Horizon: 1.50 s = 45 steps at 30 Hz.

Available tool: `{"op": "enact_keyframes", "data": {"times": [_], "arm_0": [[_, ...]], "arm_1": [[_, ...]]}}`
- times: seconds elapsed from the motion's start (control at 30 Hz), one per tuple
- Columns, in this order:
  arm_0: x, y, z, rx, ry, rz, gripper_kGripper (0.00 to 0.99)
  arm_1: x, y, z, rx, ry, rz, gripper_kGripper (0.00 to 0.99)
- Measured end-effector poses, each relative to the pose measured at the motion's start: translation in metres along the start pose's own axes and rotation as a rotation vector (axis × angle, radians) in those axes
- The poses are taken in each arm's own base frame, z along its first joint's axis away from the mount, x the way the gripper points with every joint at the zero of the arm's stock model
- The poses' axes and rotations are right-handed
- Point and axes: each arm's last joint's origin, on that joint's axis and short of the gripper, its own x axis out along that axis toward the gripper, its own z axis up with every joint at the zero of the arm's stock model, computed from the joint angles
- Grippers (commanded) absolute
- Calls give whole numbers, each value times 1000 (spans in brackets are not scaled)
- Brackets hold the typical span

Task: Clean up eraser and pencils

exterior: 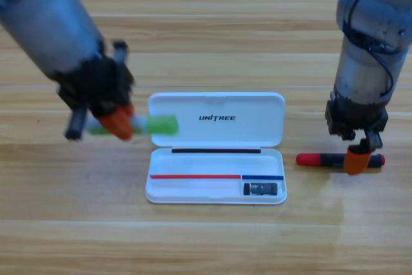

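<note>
Left gripper (119, 120): it hangs left of the white case (216, 115), well above the counter (206, 243), and its orange jaws are closed around the green-and-whitish pencil (158, 125).
Green pencil axis: lies left to right, the green end pointing toward the open lid of the case; the gripper covers its middle part.
Right gripper (358, 158): it points down on the red-and-black pencil (322, 159), right of the case; one orange jaw is in front of the stick, but I cannot tell how wide the jaws stand.
Red-and-black pencil axis: also left to right, flat on the counter, the red cap toward the case. The left arm is clearly the nearer one.
Eraser (260, 189): already in the lower right compartment of the case.
Materials: case is smooth white plastic with rounded corners; pencils are slim round sticks that could roll, I think; counter is wooden planks.
</note>
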Motion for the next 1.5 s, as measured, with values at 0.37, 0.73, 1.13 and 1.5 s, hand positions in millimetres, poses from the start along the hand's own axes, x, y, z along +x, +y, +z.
{"op": "enact_keyframes", "data": {"times": [0.37,0.73,1.13,1.5], "arm_0": [[47,4,48,54,27,-61,0],[84,15,62,50,67,-100,0],[100,15,69,34,82,-123,0],[101,10,73,30,81,-125,0]], "arm_1": [[22,-13,-2,6,15,7,675],[37,-14,1,-6,18,48,298],[36,-14,1,-20,2,59,0],[24,-7,-5,-22,23,98,0]]}}
